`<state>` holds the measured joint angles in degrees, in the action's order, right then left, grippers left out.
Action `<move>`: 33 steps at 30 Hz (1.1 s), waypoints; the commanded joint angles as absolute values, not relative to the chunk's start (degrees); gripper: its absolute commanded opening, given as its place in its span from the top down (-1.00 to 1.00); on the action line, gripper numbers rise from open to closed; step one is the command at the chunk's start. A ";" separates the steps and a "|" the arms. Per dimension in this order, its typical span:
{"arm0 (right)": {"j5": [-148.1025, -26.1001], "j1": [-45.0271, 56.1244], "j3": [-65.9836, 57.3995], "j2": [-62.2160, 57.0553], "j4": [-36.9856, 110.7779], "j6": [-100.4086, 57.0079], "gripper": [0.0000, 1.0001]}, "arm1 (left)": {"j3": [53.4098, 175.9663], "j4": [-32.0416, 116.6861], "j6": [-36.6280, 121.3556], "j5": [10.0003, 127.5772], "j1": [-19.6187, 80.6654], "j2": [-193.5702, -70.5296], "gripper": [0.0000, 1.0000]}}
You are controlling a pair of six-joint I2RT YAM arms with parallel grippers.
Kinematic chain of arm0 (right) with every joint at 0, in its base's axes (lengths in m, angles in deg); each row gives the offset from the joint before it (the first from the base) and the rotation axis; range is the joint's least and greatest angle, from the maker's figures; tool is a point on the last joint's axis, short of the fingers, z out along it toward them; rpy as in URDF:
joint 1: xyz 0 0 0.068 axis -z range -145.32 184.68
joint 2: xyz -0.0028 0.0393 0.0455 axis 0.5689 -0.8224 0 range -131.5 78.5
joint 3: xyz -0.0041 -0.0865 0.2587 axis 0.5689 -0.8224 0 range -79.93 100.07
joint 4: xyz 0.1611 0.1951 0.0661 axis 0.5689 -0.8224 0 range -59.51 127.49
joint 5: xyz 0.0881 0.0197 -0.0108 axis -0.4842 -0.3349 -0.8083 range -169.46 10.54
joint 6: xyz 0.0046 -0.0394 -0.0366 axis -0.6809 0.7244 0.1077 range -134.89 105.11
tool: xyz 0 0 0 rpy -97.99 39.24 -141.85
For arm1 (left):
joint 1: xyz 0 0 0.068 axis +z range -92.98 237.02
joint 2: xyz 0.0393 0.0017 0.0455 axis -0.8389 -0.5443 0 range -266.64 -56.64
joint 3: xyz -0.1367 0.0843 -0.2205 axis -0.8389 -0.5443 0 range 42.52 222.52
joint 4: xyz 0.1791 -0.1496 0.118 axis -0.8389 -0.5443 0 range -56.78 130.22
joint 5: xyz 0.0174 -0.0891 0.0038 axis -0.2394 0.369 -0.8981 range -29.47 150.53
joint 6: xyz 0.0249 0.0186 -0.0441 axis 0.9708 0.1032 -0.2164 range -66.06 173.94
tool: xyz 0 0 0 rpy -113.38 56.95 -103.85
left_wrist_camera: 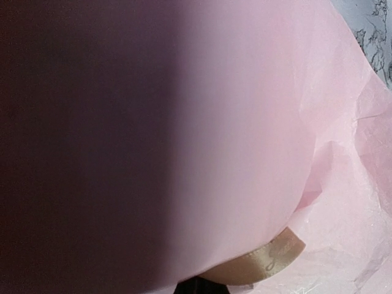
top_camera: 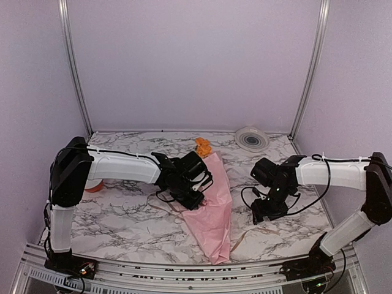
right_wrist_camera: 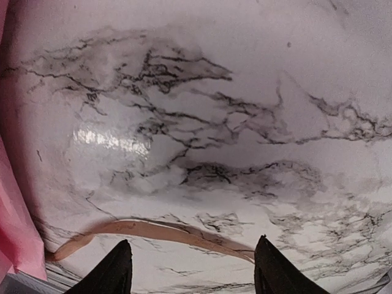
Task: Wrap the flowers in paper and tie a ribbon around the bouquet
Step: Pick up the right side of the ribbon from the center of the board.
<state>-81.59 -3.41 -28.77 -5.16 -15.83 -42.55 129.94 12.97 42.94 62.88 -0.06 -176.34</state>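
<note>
Lying flat, ribbon just ahead of parted right jaws

Pretty much the whole shot is pink paper, right up close to the lens. The left half sits in deep shadow, while the right side is lit, so the crinkles and folds show. 1 short curve of shiny tan ribbon peeks out from under the paper near the bottom. Tiny corner of marble table at top right.
</note>
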 commanded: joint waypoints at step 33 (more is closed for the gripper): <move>-69.71 10.17 -18.89 -4.59 -8.13 -33.55 1.00 | 131.29 10.28 44.32 64.30 -0.46 -177.85 1.00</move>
